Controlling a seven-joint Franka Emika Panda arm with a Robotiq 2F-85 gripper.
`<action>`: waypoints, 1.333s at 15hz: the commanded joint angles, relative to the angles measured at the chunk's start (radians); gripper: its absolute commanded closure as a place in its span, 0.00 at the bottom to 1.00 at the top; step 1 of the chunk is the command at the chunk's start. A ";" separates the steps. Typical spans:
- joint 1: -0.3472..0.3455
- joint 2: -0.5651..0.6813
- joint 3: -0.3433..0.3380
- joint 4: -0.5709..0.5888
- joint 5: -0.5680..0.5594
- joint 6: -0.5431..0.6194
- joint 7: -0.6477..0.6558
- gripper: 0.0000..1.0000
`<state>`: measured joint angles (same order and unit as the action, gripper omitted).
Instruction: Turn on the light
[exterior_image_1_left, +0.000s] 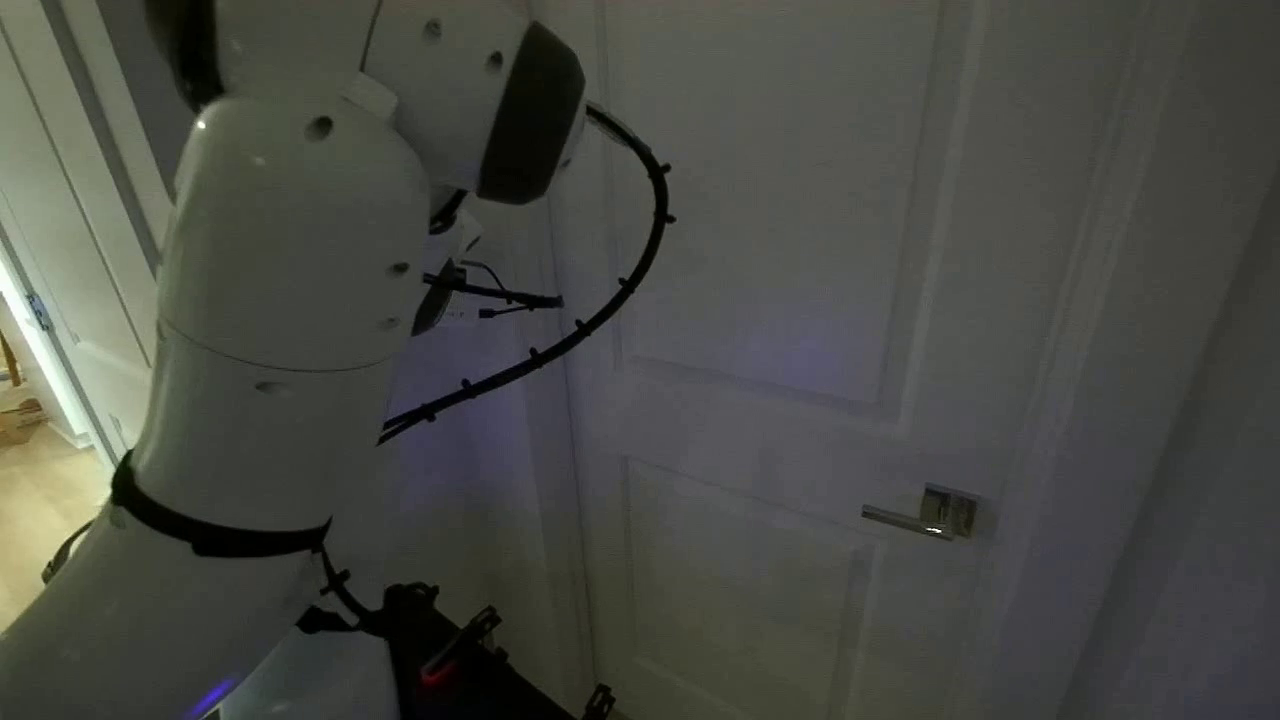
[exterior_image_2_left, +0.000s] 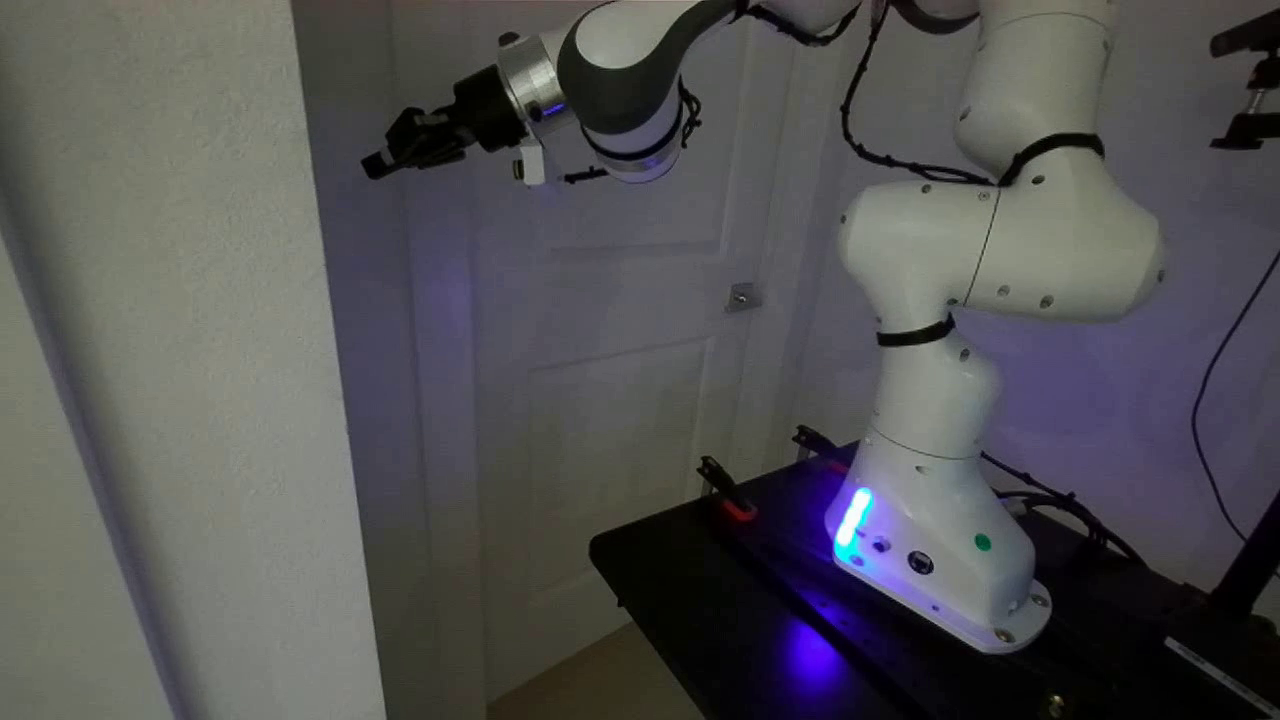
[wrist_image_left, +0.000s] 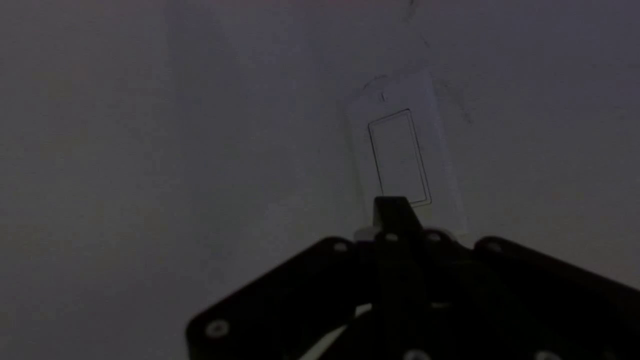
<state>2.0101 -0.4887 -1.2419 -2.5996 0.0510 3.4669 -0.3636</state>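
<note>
Slanting lengthwise up-left: light switch (wrist_image_left: 400, 157)

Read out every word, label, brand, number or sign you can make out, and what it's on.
None can be read in any view.
Light switch: no lettering shows.
Pale strip on the black stand, lower right of an exterior view: too small and dim to tell whether it carries print.
Small white part beside the arm, in an exterior view: any print too small to read.
</note>
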 joint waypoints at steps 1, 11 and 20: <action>0.151 -0.052 -0.141 0.064 -0.032 0.000 -0.011 1.00; 0.422 -0.195 -0.413 0.203 -0.229 -0.003 0.045 1.00; 0.532 -0.379 -0.488 0.252 -0.294 -0.003 0.029 1.00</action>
<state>2.5005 -0.7954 -1.7066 -2.3879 -0.2164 3.4651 -0.3255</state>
